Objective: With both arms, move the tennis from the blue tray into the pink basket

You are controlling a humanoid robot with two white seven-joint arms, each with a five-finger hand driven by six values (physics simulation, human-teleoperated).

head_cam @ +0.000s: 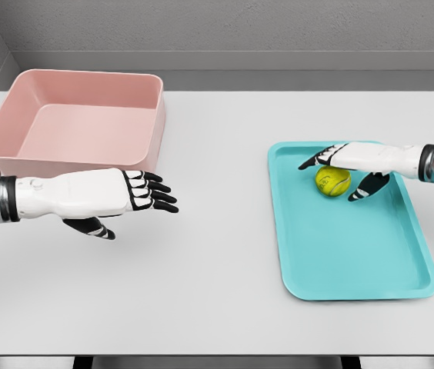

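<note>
1. Tennis ball (pixel 332 181) sits in the far part of the blue tray (pixel 355 254), resting on the tray floor, not lifted.
2. Right hand (pixel 345 171) reaches in from the right and is over the ball – fingers extended past its far side, thumb down on its near-right side. The ball lies just under and between fingers and thumb.
3. Right hand state: fingers spread, not clenched. Cannot tell if the pads touch the ball; it reads as straddling it, no firm grip.
4. Left hand (pixel 125 196) hovers over the bare tabletop (pixel 217 307), in front of the pink basket (pixel 78 123). Fingers straight and relaxed, holding nothing.
5. Key relation: the ball is right at the right hand and well apart from the left hand, far off to that hand's right. The right hand is clearly nearer.
6. The basket is just behind the left hand and well away to the left of the right hand – so the ball likely has to travel leftward across the tabletop, probably with a handover.
7. The ball is round, so no long axis matters for the grasp.
8. Judgement: early pick stage; next the right hand needs to close on the ball. Risk: the ball rolls on the tray.
</note>
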